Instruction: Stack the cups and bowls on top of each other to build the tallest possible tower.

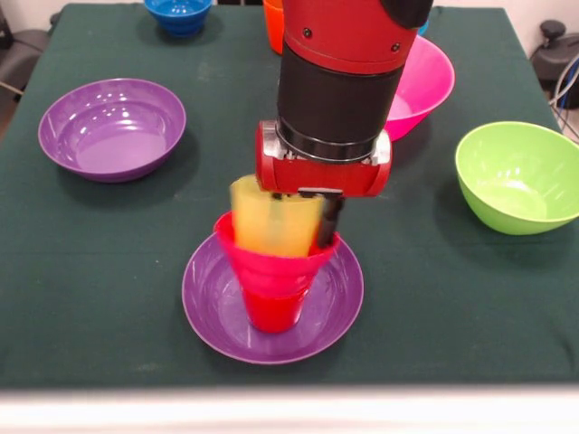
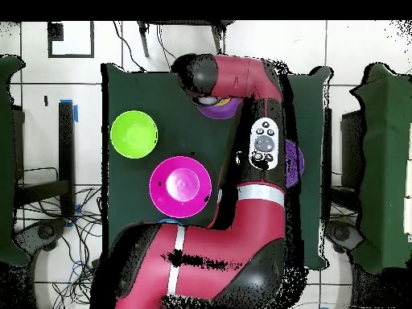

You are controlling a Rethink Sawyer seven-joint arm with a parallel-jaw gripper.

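- At the left of the front view, one purple bowl [image 1: 112, 127] sits open side up on the green table [image 1: 81, 271], unstacked; behind it, at the far edge, the dark blue bowl [image 1: 179, 14] also waits.
- In the middle stands the tower [image 1: 273, 280]: a shallow purple bowl [image 1: 213, 303] as base, a red cup [image 1: 271, 312] upright in it, a small crimson bowl [image 1: 271, 262] seated on the cup's mouth, and a yellow cup [image 1: 271, 217] going into that bowl.
- By this showing the build is about half done, with several pieces left on the cloth.
- The gripper [image 1: 298, 212] comes straight down from above; one dark finger [image 1: 328, 221] lies against the yellow cup's right side, so it looks closed on the cup, which is blurred and slightly tilted.
- An orange cup [image 1: 273, 23] shows behind the arm.
- To the right lie the big pink bowl [image 1: 425, 81], partly hidden by the arm, and the lime green bowl [image 1: 520, 176], both loose.
- In the overhead view the arm [image 2: 241, 225] reaches over the table and covers the tower.
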